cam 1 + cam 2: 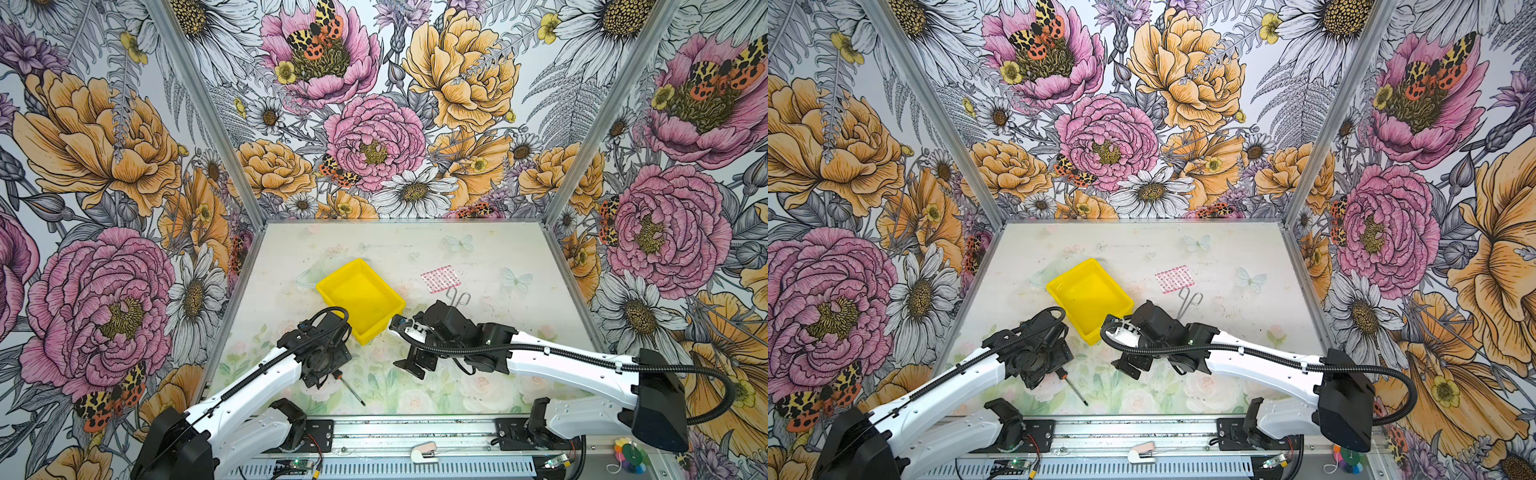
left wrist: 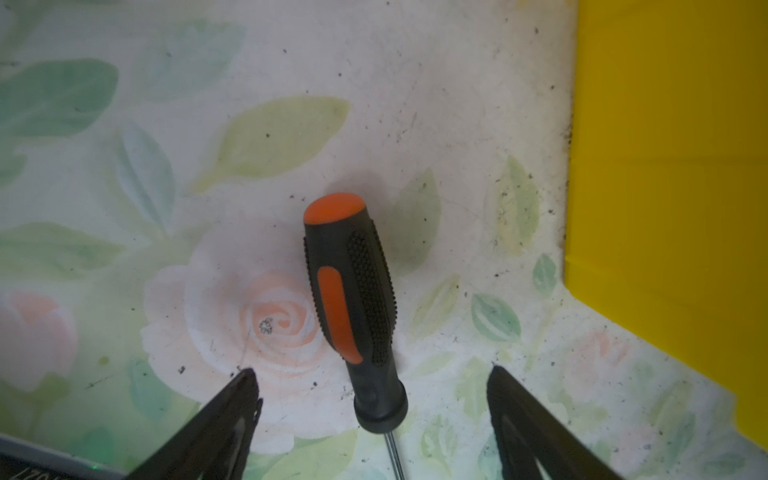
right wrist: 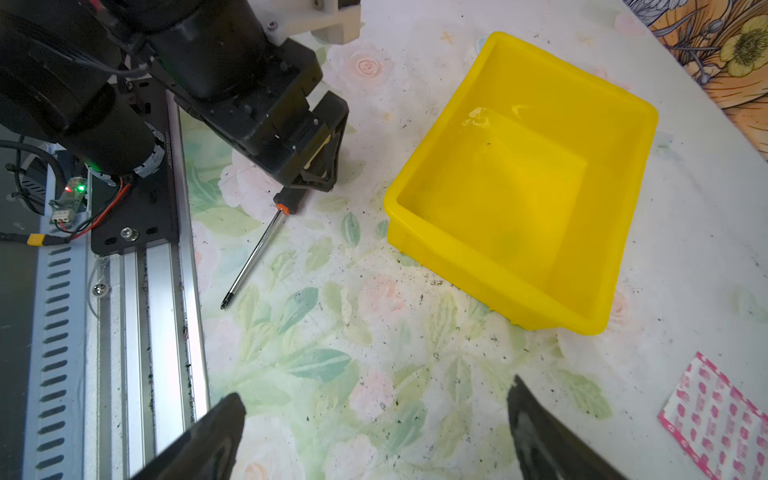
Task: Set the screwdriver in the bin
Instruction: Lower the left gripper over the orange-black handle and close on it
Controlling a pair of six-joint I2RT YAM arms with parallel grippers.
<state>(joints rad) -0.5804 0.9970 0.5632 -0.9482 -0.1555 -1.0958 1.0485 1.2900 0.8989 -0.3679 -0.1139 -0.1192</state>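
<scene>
Bin [image 1: 360,296] sat skewed near the middle of the bench [image 1: 490,253], and I saw only its bare yellow floor. Outside it, toward the front edge, the screwdriver [image 2: 353,299] lay flat, handle nearest the bin's front corner, shaft pointing at the bench's front edge. My left gripper [image 2: 372,370] stood spread, one finger on each side of the handle, neither touching it. My right gripper [image 3: 376,390] hung spread too, over bare bench near the bin.

Floral wallpaper walls [image 1: 374,124] enclosing three sides; pale rose-printed tabletop [image 1: 457,249] lying scuffed, speckled; aluminium rail [image 1: 415,432] running along near edge.
</scene>
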